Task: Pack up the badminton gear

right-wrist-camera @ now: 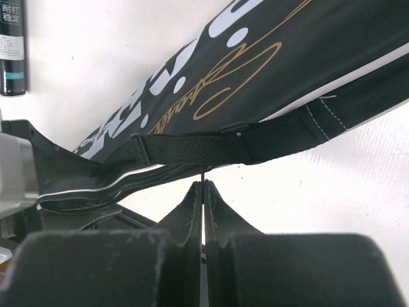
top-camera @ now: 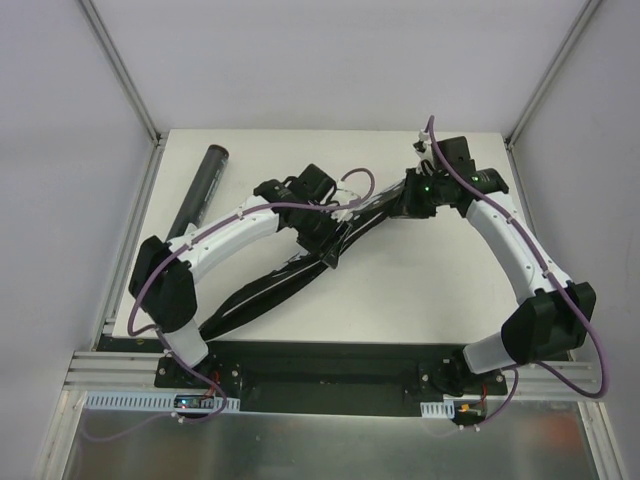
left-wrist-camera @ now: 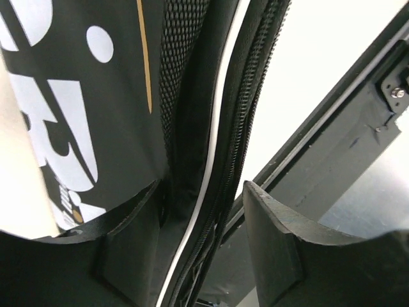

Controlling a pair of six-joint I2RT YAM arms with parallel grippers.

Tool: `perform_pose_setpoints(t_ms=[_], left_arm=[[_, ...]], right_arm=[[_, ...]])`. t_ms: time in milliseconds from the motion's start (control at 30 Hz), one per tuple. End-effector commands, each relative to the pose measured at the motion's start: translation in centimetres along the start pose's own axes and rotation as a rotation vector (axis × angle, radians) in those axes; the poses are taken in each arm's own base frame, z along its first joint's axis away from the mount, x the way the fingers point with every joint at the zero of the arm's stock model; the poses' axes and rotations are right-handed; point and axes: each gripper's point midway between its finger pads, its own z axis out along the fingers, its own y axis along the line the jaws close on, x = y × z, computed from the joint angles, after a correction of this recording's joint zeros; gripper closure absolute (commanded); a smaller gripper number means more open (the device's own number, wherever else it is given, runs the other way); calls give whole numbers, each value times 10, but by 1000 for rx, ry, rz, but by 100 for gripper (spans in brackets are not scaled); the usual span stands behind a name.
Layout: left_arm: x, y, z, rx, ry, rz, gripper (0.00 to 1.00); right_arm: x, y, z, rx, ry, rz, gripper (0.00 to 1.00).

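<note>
Here, black bag [left-wrist-camera: 115, 96] edge inside parted left tool [left-wrist-camera: 198, 214], closed right tool [right-wrist-camera: 203, 192] beside.

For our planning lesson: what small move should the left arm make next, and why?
Probably close the left gripper on the black bag: its jaws stand open astride the zipper edge, gripping nothing.

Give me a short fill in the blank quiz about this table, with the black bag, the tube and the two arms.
1. In the top view, the black tube lies to the ___ of the bag.
2. The left gripper is ___.
3. The right gripper is ___.
4. The bag's big letters are ___ in colour.
Missing words: left; open; shut; white.
</note>
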Motion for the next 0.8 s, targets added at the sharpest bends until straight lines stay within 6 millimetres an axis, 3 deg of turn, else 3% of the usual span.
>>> perform_pose_setpoints(t_ms=[0, 33, 100, 200, 267, 333, 367, 400, 467, 500, 567, 600, 667, 700, 733, 767], left_arm=[[18, 13, -12, -131, -6, 40, 51], [20, 17, -13, -153, -6, 44, 53], [27, 22, -16, -184, -3, 51, 69], [25, 22, -17, -178, -7, 72, 100], [18, 9, -11, -93, 0, 101, 100], [-7, -7, -16, -30, -47, 117, 100], [-13, -17, -10, 33, -37, 113, 100], [-35, -27, -18, 60, -85, 134, 100], [-50, -35, -12, 116, -93, 137, 100], [-67, -43, -21, 134, -134, 156, 100], [-79, -45, -19, 169, -144, 152, 100], [-89, -52, -26, 199, -169, 170, 100], [-93, -49, -25, 195, -174, 162, 100], [-92, -47, -23, 185, -169, 159, 99], [-91, -46, -27, 173, -176, 162, 89], [-87, -43, -27, 156, -171, 157, 71]], right_arm=[[-23, 22, -17, -53, -59, 14, 100], [-24, 22, -17, -52, -57, 23, 100], [-23, 20, -16, -37, -47, 26, 100], [-24, 17, -14, -21, -39, 3, 100], [-22, 15, -14, 8, -38, -37, 100], [-13, 25, -9, 13, -15, -85, 100], [-8, 29, -7, 12, -6, -83, 100], [3, 46, -3, -22, 15, -100, 100], [22, 61, 7, -51, 45, -103, 100], [39, 78, 8, -76, 73, -118, 100], [49, 89, 13, -109, 63, -106, 100], [58, 85, 15, -106, 73, -90, 100], [55, 76, 12, -87, 66, -94, 100], [45, 65, 9, -77, 44, -71, 100], [39, 61, 6, -86, 36, -60, 100], [28, 47, 4, -68, 15, -28, 100]])
